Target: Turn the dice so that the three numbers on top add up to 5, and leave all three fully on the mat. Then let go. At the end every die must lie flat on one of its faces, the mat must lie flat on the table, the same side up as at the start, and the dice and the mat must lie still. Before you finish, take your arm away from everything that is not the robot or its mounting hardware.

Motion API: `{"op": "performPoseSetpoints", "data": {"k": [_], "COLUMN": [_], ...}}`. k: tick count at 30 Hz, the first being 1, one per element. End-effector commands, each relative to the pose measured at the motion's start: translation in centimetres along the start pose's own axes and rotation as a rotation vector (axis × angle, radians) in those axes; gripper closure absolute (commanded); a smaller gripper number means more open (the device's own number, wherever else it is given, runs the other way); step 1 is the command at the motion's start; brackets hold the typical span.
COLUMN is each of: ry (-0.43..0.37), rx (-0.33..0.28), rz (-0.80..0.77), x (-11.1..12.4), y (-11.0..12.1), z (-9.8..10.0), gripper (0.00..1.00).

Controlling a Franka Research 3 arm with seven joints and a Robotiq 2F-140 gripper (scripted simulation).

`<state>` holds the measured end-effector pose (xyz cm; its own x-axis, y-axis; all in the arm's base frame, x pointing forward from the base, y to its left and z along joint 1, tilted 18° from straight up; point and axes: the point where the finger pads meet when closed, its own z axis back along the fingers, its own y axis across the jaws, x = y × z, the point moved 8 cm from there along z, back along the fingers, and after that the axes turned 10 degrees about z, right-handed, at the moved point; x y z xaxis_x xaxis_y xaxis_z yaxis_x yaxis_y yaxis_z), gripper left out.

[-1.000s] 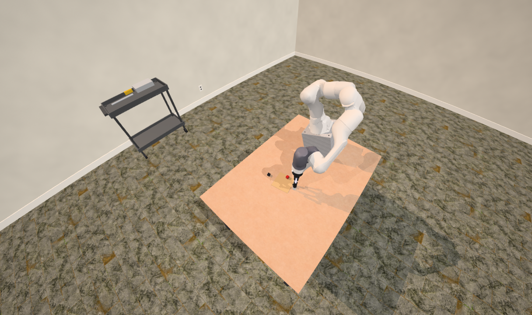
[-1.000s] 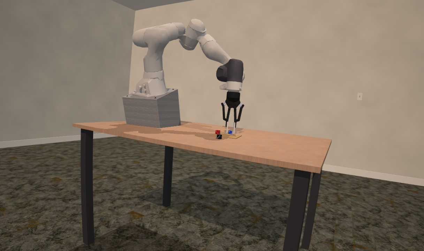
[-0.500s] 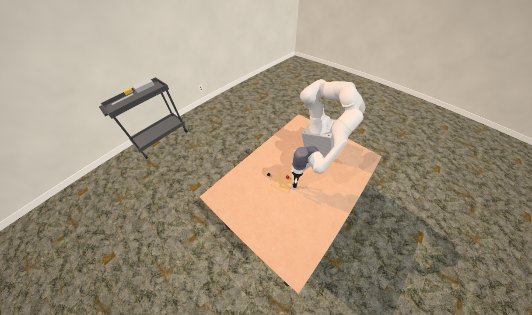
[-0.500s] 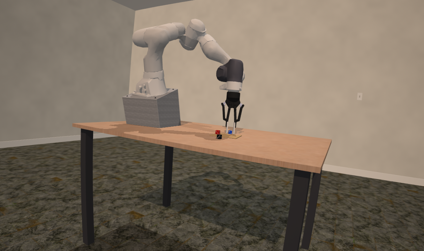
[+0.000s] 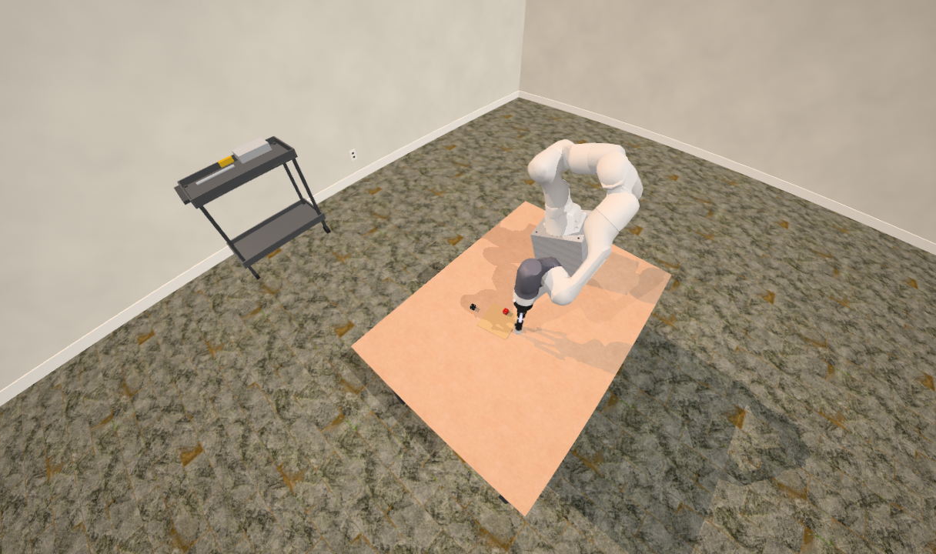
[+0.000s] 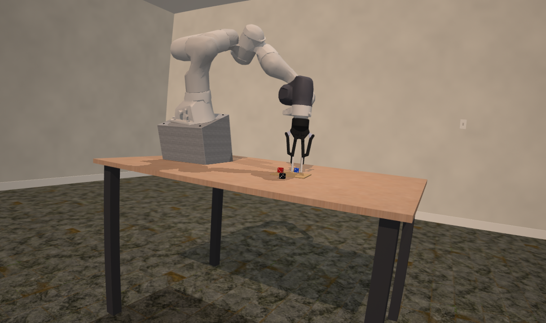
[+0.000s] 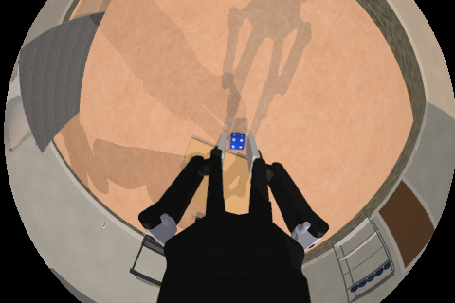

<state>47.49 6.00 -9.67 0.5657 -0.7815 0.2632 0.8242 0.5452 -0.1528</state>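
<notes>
Nearest you in the exterior view, the black die [image 6: 282,176] lies flat on the table [image 6: 347,192]. From the top view it [image 5: 471,306] sits just off the mat [image 5: 495,325], on bare wood.

Just behind it you see the thin tan mat [image 6: 305,176] lying flat. The red die [image 6: 280,169] rests at the mat's edge on the side toward the arm's base; you cannot tell whether it is fully on.

Next comes the blue die [image 6: 296,169], with the gripper [image 6: 297,168] pointing straight down over it. In the wrist view the blue die [image 7: 238,142] lies at the mat's [image 7: 203,148] far edge. The fingertips stand one on each side of it, low near the table. The claw is narrowed but still apart, straddling the die rather than clamped on it.

Farther back, the arm rises from a grey pedestal [image 6: 194,140] at the table's rear, and a dark cart [image 5: 202,189] stands by the wall.
</notes>
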Motion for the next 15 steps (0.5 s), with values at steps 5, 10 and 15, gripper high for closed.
{"op": "performPoseSetpoints", "data": {"k": [5, 10, 15], "ry": [-0.001, -0.001, -0.001], "rx": [0.001, 0.001, 0.001], "rz": [0.004, 0.004, 0.004], "x": [0.02, 0.02, 0.02], "y": [0.03, 0.03, 0.03], "z": [-0.05, -0.05, -0.05], "gripper": [0.91, 0.91, 0.91]}}
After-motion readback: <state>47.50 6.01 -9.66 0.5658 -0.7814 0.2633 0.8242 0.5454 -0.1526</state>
